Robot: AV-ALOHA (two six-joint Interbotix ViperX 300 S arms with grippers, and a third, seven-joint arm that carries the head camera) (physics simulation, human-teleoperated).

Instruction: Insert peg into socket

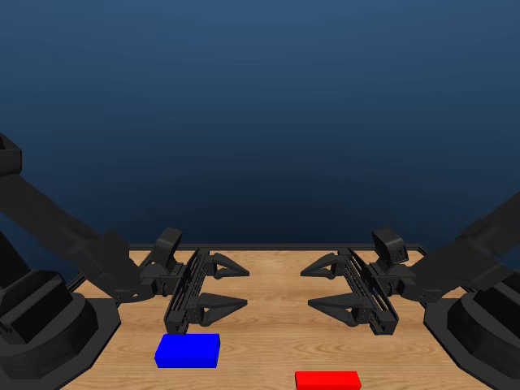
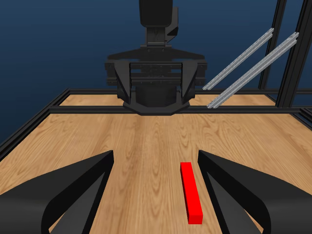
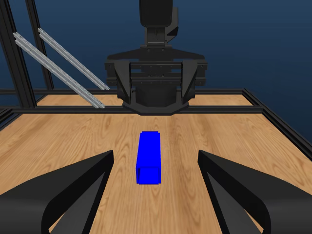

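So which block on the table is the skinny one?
The red peg is the skinny one, a thin bar lying flat nearer the right arm. The blue socket is thicker and wider, and lies nearer the left arm.

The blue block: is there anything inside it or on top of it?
Nothing lies on top of the blue block. Its near end shows a square opening; the hollow looks empty, but its depth cannot be seen. The red bar lies apart on the table.
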